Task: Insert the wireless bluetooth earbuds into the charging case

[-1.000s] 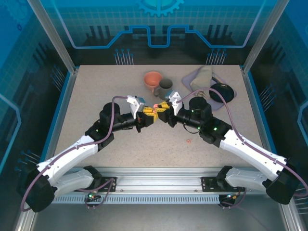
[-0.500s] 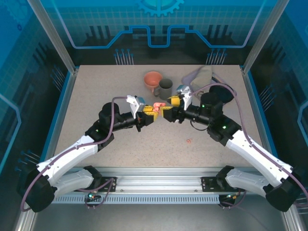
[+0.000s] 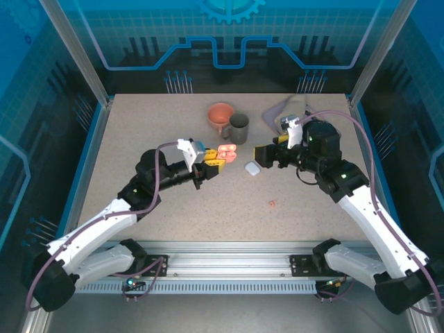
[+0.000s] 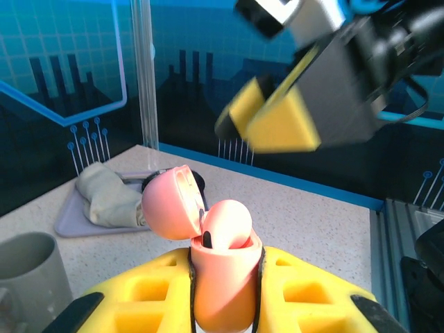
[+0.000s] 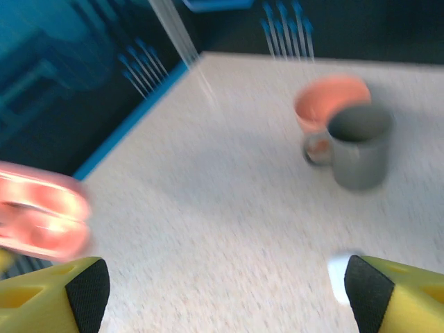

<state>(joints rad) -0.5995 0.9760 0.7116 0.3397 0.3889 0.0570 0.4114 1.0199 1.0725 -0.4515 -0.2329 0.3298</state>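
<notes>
The left arm (image 3: 104,225) reaches from its near-left base toward the middle, forearm low and pointing right. The left claw (image 3: 212,165) is pinched tight on the pink case (image 3: 223,152) — its yellow fingers (image 4: 139,295) flank the case on both sides. The right arm (image 3: 378,215) rises from the near-right base, elbow far out, wrist turned left. The right claw (image 3: 263,155) faces the left one across a gap — jaws spread wide, empty.

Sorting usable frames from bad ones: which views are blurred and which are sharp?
Right wrist view is blurred throughout: the pink case smears into streaks, the grey mug is soft. Left wrist view shows that case crisp. Top view is sharp and evenly lit.
</notes>
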